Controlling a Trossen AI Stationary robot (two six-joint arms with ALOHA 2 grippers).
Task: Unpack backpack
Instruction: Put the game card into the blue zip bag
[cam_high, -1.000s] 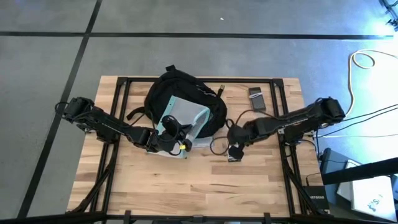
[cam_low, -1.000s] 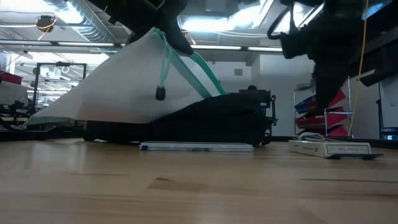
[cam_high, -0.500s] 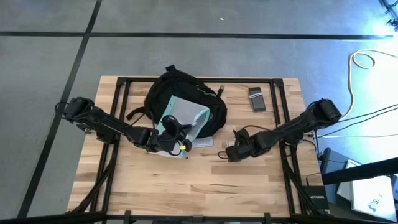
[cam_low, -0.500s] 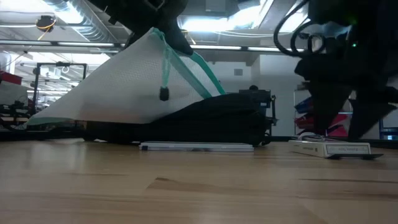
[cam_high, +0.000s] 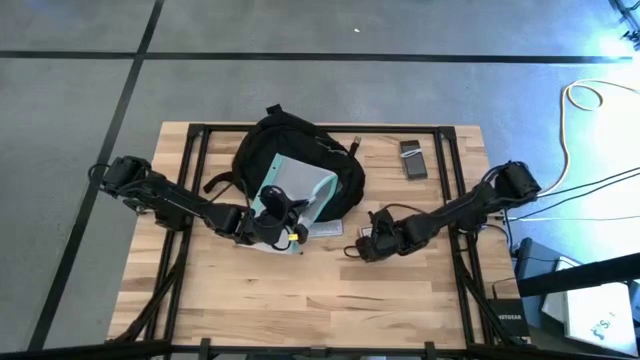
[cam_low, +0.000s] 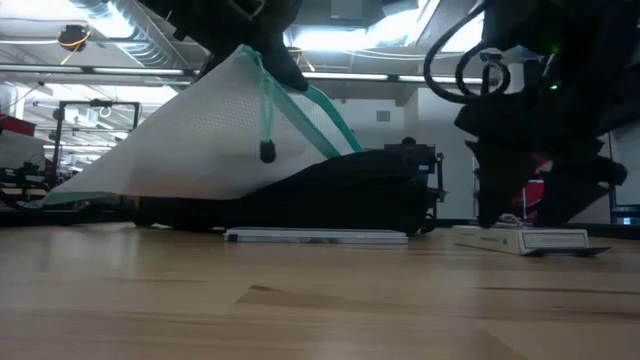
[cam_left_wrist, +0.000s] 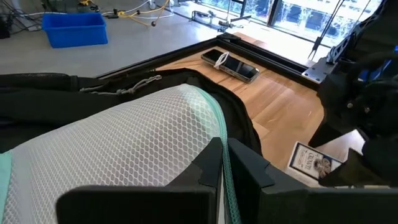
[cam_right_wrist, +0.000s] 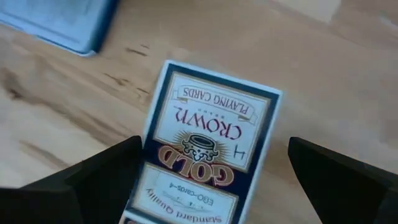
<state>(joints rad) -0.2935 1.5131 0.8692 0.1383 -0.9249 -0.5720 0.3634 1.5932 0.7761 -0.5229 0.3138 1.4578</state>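
The backpack (cam_high: 296, 165) lies flat at the far middle of the table (cam_high: 400, 300). The left gripper (cam_high: 272, 222) is clamped on the teal edge of a mesh pouch (cam_left_wrist: 124, 137), holding it up off the bag's near side, likely to draw it clear. The right gripper (cam_high: 368, 243), jaws wide apart, hangs over a card box (cam_right_wrist: 202, 162) (playing cards) right of the bag, poised either side of it.

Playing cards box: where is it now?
The card box lies flat on the table, right of the backpack, directly under the open right gripper.
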